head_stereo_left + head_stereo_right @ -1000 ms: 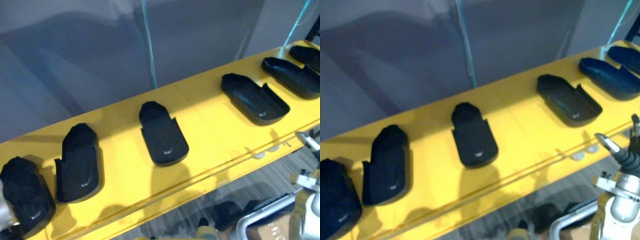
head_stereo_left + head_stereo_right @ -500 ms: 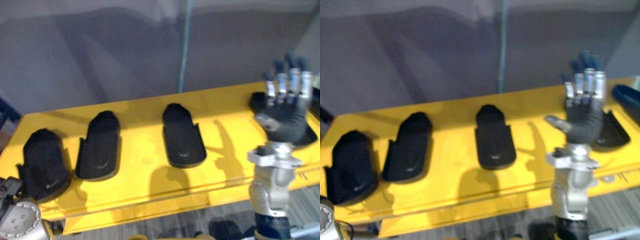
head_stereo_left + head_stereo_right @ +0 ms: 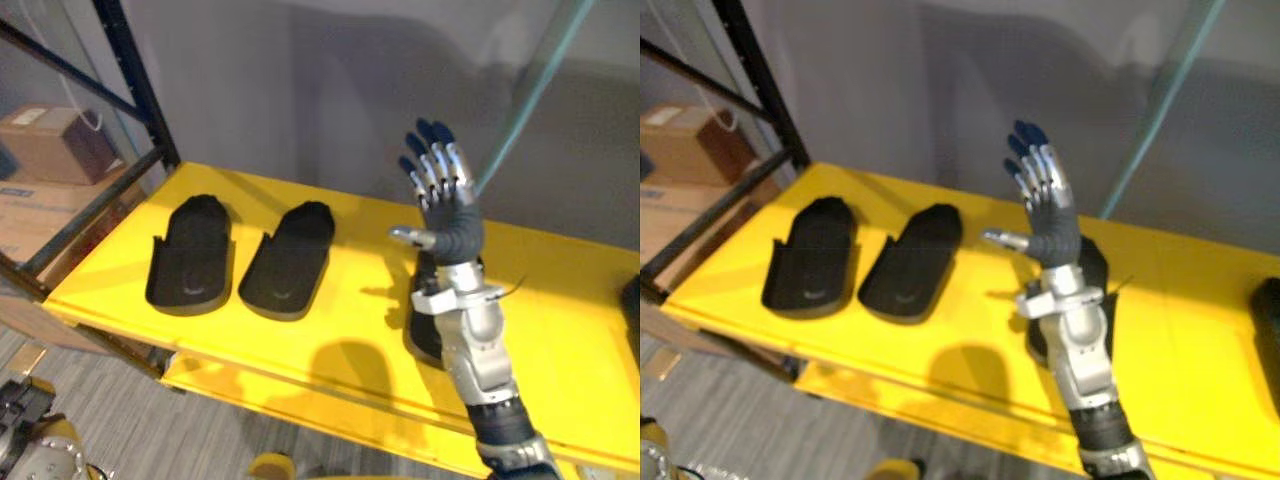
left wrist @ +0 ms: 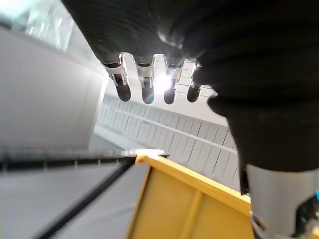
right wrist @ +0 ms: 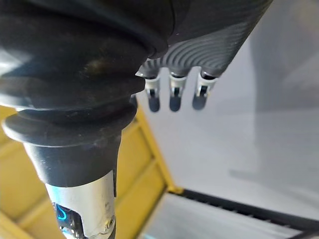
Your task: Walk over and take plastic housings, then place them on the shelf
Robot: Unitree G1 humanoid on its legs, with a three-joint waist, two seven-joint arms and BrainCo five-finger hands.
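Four black plastic housings lie on the yellow shelf (image 3: 350, 300), none in hand. We note two side by side toward its left end: the left housing (image 3: 190, 250) and the second housing (image 3: 290, 258), close together but apart, both hollow side up. A third housing (image 3: 420, 333) sits near the middle, partly hidden behind the raised right arm. A fourth housing (image 3: 1268, 320) is cut off at the right edge, well apart from the others.

The right hand (image 3: 455, 225) is held up over the shelf above the third housing, fingers (image 3: 435, 165) straight and spread, thumb out to the side, holding nothing and touching nothing. The left hand (image 4: 209, 59) shows in its own wrist view; its fingers (image 4: 144, 82) hang in a relaxed row with nothing between them, and a yellow edge lies beyond.

A black rack frame (image 3: 130, 80) rises at the shelf's left end. Cardboard boxes (image 3: 55, 145) stand past it. A grey wall (image 3: 300, 90) backs the shelf, and a teal pole (image 3: 530, 90) slants up at the right.
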